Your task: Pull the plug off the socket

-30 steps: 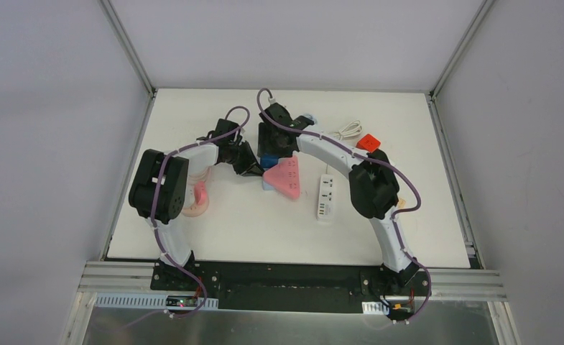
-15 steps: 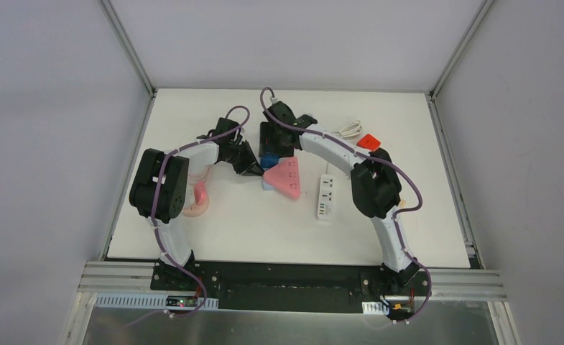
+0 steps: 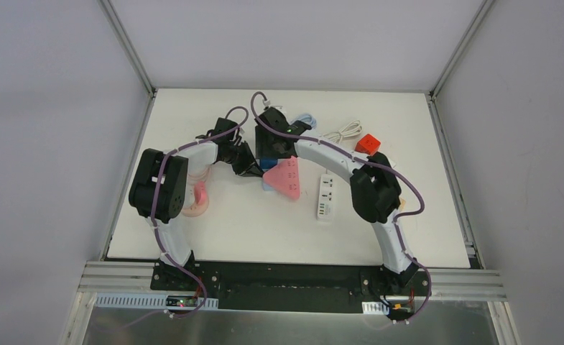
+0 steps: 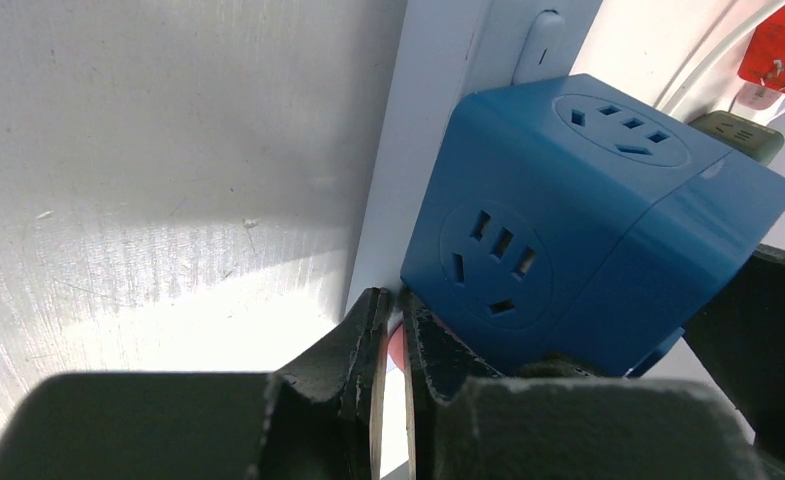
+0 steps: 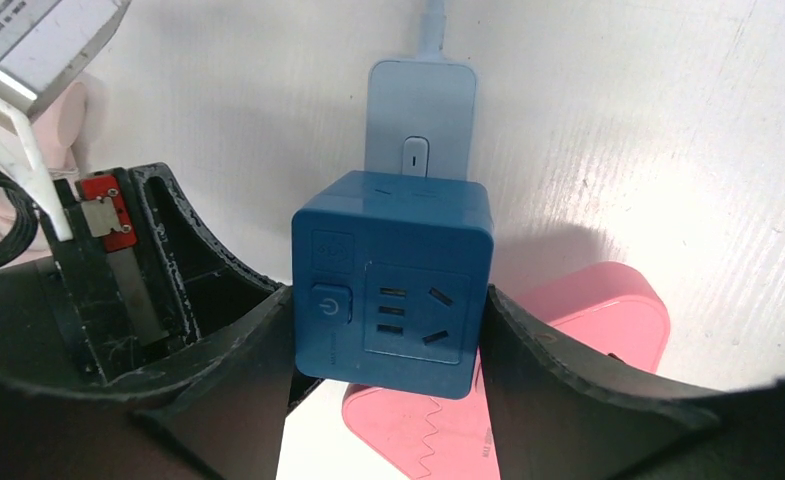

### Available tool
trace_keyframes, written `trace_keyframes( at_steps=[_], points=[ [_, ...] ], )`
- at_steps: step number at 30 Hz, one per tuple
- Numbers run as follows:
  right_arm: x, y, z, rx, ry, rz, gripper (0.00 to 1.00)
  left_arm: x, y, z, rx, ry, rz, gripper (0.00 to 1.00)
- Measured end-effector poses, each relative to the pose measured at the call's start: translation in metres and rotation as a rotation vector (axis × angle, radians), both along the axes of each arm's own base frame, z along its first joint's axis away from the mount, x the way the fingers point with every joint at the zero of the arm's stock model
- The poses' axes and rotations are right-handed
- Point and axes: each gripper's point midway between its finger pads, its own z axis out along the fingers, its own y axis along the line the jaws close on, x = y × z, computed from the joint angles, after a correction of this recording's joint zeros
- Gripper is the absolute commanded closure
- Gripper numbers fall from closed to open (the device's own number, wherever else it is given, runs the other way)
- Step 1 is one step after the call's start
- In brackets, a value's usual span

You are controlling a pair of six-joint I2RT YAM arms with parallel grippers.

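Observation:
A blue cube plug [image 3: 268, 153] sits between the fingers of my right gripper [image 3: 271, 147], which is shut on its two sides; the right wrist view shows the plug [image 5: 393, 280] in that gripper [image 5: 388, 300] just above and beyond the pink triangular socket [image 5: 578, 330]. The pink socket [image 3: 286, 178] lies flat on the table. My left gripper [image 3: 253, 168] is at the socket's left corner, and in the left wrist view this gripper [image 4: 393, 325] is pinched shut on a pink edge [image 4: 396, 345], with the blue plug [image 4: 568, 230] right beside it.
A pale blue strip with a switch [image 5: 418, 115] lies just beyond the cube. A white power strip [image 3: 325, 195], a red cube plug [image 3: 368, 143] and a coiled white cable [image 3: 347, 131] lie to the right. A pink roll [image 3: 196, 201] sits by the left arm.
My right gripper has barely moved with the blue plug, keeping it just above and beyond the pink socket. The left gripper and the pink socket have stayed put.

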Motion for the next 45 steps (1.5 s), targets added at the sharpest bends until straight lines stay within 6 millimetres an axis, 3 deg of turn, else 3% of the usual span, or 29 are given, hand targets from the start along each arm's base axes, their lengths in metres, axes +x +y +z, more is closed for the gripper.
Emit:
trace_keyframes(
  at_steps=[11, 24, 37, 45],
  points=[
    [-0.004, -0.015, -0.003, 0.103, 0.179, -0.041, 1.00, -0.004, -0.006, 0.000, -0.031, 0.015, -0.023, 0.89],
    [-0.006, -0.008, 0.000, -0.109, 0.004, -0.045, 1.00, -0.008, -0.007, -0.003, -0.041, 0.047, -0.044, 0.90],
    [-0.004, -0.021, 0.004, -0.019, 0.152, -0.046, 1.00, -0.008, -0.011, -0.001, -0.057, 0.057, -0.057, 0.90],
    [-0.001, -0.015, -0.004, -0.076, 0.030, -0.023, 1.00, -0.007, -0.010, -0.004, -0.047, 0.063, -0.057, 0.91]
  ],
)
